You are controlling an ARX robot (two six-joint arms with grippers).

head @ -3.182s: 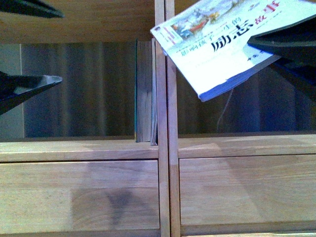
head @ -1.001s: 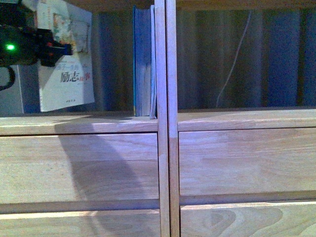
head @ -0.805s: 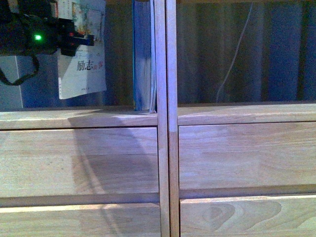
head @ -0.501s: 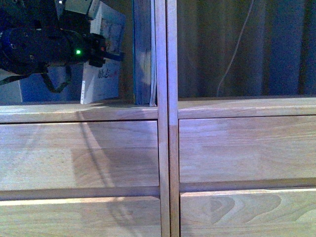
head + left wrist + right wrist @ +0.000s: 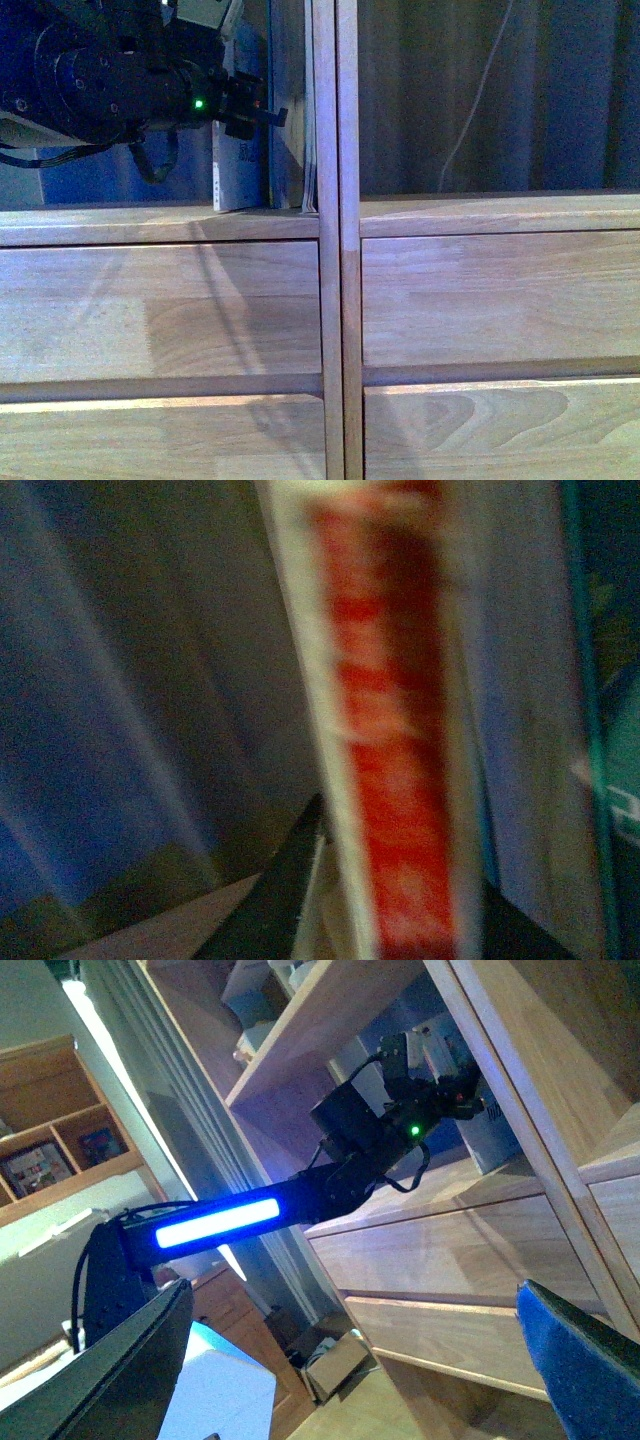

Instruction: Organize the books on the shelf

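Books first: the left tool [image 5: 255,112] pinches the white book [image 5: 236,178], which stands upright in the shelf [image 5: 150,226] just beside the teal book [image 5: 290,160]. I think it should press the floppy book flat against the teal one before letting go, or it may tip. The right tool [image 5: 350,1325] is wide open and holds nothing, and a white cord [image 5: 470,110] hangs far behind, out of the way.

Black left arm [image 5: 90,85]: green indicator light [image 5: 199,103], looping black cable [image 5: 148,168], glowing blue strip [image 5: 218,1223]; right gripper [image 5: 350,1295] jaws dark, wedge-shaped.
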